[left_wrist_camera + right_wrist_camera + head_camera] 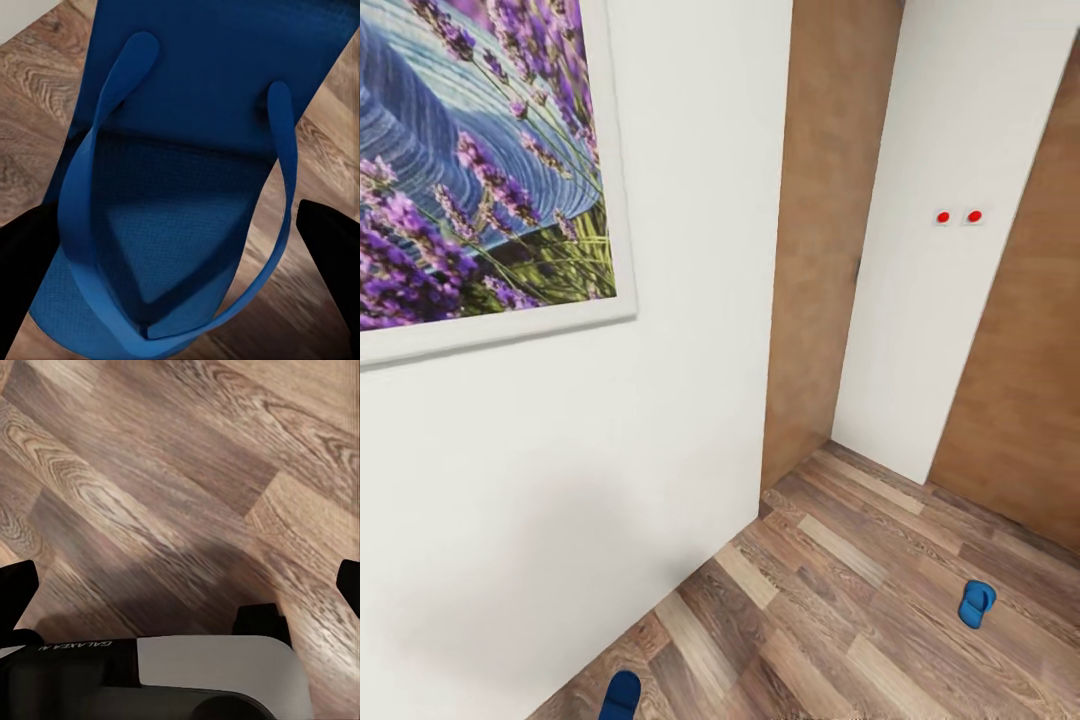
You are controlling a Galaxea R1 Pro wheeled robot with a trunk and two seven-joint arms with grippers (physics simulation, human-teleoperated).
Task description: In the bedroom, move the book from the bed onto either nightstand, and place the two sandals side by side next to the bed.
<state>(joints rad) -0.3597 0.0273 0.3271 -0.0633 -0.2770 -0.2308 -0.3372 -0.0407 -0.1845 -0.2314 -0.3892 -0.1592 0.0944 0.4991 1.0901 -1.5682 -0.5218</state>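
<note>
Two blue sandals are seen: one sandal on the plank floor (pixel 840 600) at four o'clock, the other sandal (pixel 187 195) held between the left jaws; right jaws are spread, empty.

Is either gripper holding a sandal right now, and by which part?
Yes, the left gripper: its fingers hold a blue sandal near the toe end. The right gripper holds nothing, open over wood floor.

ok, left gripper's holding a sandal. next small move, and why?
Probably keep the left gripper closed on the near sandal and carry it on: its black fingers grip it from either side, while the other sandal lies apart on the floor.
</note>
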